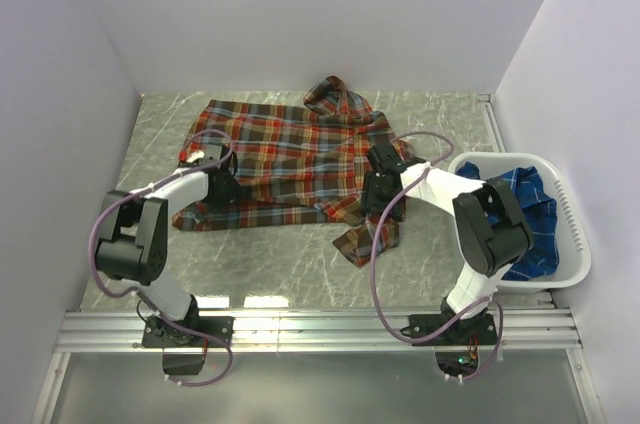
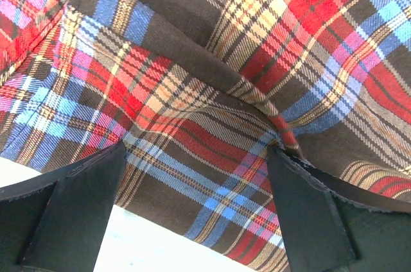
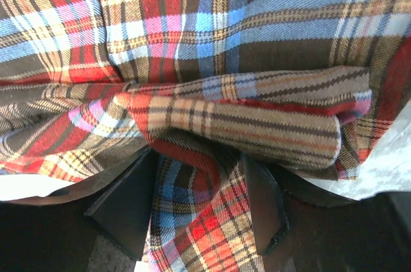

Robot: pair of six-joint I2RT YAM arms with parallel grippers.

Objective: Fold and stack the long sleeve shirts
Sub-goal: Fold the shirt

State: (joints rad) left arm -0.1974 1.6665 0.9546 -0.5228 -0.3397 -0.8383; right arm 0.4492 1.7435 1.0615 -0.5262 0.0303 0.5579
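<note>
The red-orange plaid shirt point(image 1: 290, 159) lies spread on the grey table, collar towards the right. One sleeve end point(image 1: 365, 239) trails towards the front. My left gripper point(image 1: 222, 189) rests low at the shirt's front left hem, open; its fingers straddle the hem point(image 2: 192, 176) without pinching it. My right gripper point(image 1: 378, 194) is at the shirt's right side, part open around a bunched fold of the plaid cloth point(image 3: 199, 208) that fills the gap between both fingers. The blue plaid shirt point(image 1: 530, 209) lies crumpled in the basket.
A white plastic basket point(image 1: 577, 234) stands at the right, close behind my right arm. Walls close in the table on the left, back and right. A metal rail point(image 1: 320, 329) runs along the near edge by the arm bases.
</note>
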